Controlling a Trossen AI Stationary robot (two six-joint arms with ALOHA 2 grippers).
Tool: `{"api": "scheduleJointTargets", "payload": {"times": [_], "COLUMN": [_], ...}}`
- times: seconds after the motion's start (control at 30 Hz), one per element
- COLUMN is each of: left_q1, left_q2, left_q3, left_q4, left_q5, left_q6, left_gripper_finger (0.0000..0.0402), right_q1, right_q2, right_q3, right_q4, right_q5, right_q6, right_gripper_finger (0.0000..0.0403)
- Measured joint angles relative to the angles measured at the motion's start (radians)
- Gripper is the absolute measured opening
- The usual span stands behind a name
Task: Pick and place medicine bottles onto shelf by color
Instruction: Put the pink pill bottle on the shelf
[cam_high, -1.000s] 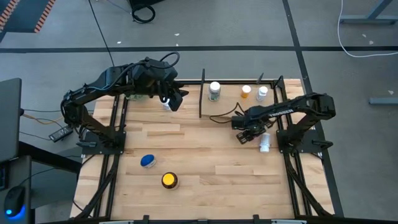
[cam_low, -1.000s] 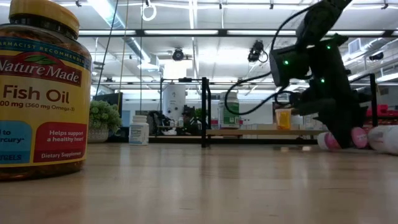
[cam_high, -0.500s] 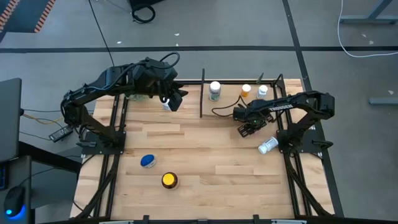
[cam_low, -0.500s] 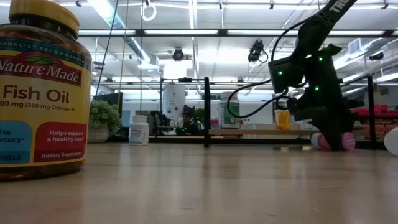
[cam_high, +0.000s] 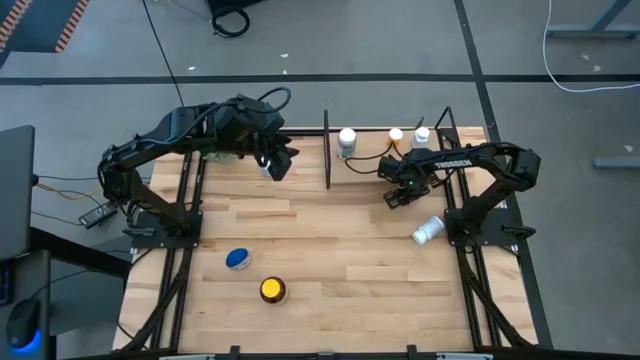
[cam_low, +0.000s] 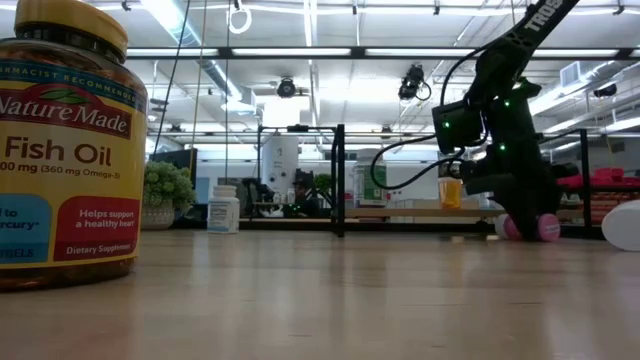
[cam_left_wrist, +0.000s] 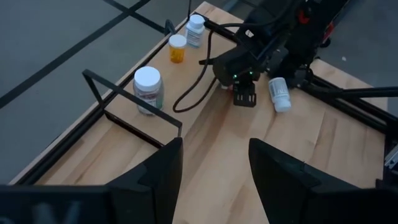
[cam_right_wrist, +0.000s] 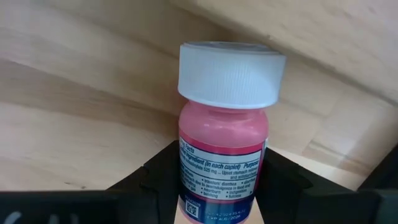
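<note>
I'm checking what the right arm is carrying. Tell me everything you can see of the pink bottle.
The pink bottle is a small round bottle with a translucent pink, plastic-looking body and a ribbed white screw cap. A white label with small blue print wraps its lower half. It is held between the dark fingers of the right gripper, which clamp its labelled sides, cap pointing away from the wrist. In the low view it shows pink beneath the gripper, close to the tabletop, near the shelf.
</note>
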Motion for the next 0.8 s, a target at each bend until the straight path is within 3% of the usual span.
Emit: {"api": "scheduleJointTargets", "payload": {"times": [0.3, 0.5, 0.8], "left_q1": [0.000, 0.007, 0.011], "left_q2": [0.000, 0.000, 0.000], "left_q3": [0.000, 0.000, 0.000], "left_q4": [0.002, 0.005, 0.005], "left_q5": [-0.007, -0.025, -0.026], "left_q6": [0.011, 0.010, 0.010], "left_gripper_finger": [0.0190, 0.0190, 0.0190], "right_q1": [0.146, 0.216, 0.195], "right_q2": [0.004, 0.004, 0.004], "right_q3": [0.059, 0.073, 0.061], "right_q4": [0.116, 0.298, 0.341], "right_q5": [-0.099, -0.021, 0.039], "right_q6": [0.129, 0.253, 0.218], "right_gripper_finger": [0.0173, 0.0173, 0.0173]}}
